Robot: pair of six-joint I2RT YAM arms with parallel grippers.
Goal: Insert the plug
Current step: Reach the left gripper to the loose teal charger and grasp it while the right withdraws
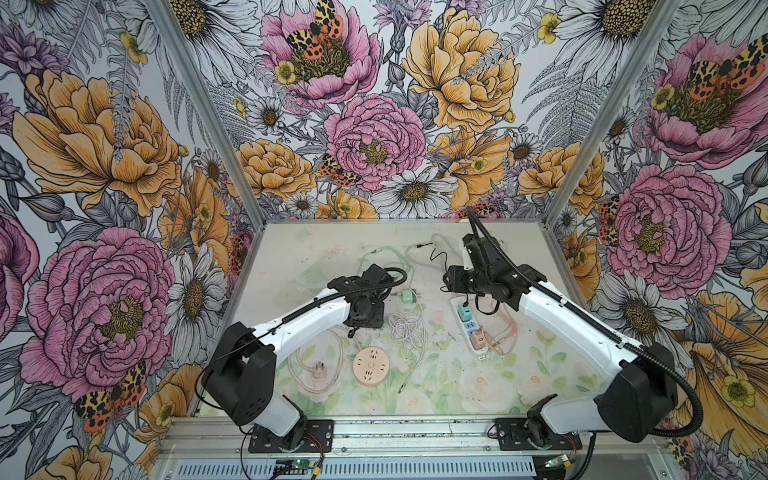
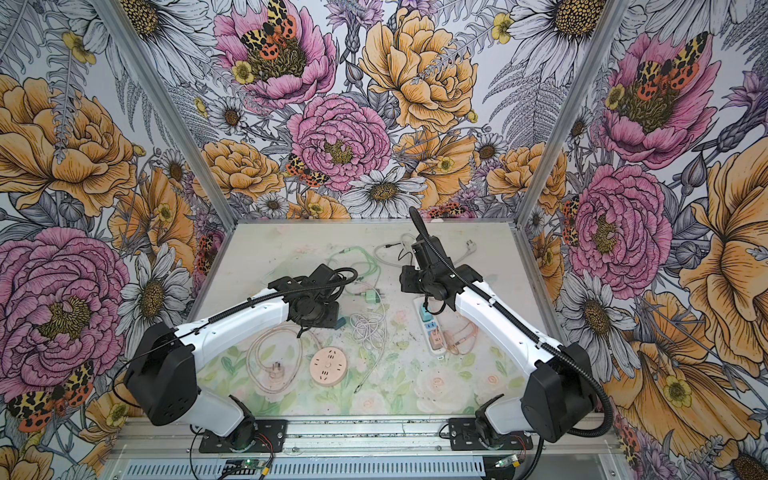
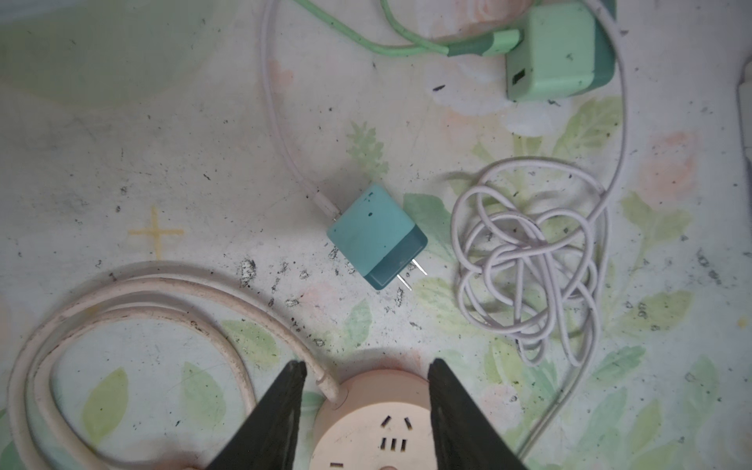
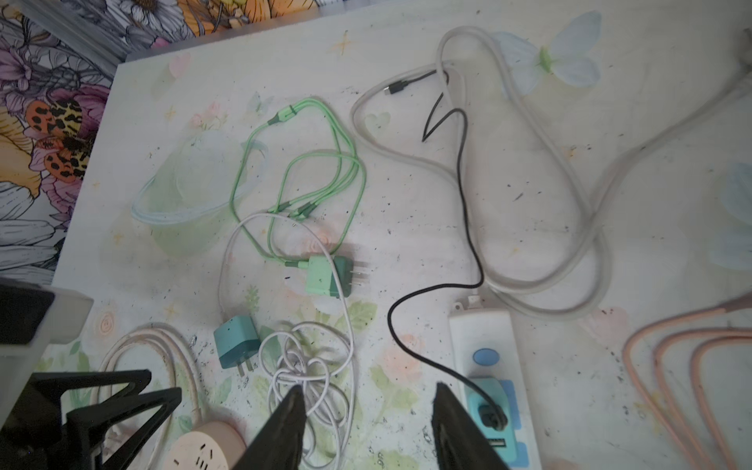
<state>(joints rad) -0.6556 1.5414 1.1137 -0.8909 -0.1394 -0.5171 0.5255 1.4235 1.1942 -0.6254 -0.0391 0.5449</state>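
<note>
Left wrist view is showing the left gripper (image 3: 366, 366) standing with fingers spread apart, gripping nothing, tips framing the rim of the round pink socket (image 3: 366, 411) on the side facing the plug. Teal plug (image 3: 376, 238) is lying flat on the table (image 3: 122, 142), near the round pink socket but apart from it, on its back-wall side. Its prongs are pointing at the white coiled cable (image 3: 529, 260), and a thin white lead is running out of its other end. Green charger (image 3: 557, 53) is sitting farther from the socket than the plug, on that same side. Right gripper (image 4: 368, 388) is hanging with jaws apart too, empty, off to the socket's right, near the white power strip (image 4: 484, 333), which is carrying a blue adapter (image 4: 486, 401) with a black cable (image 4: 464, 203). In both top views the strip is lying well right of the socket.
</note>
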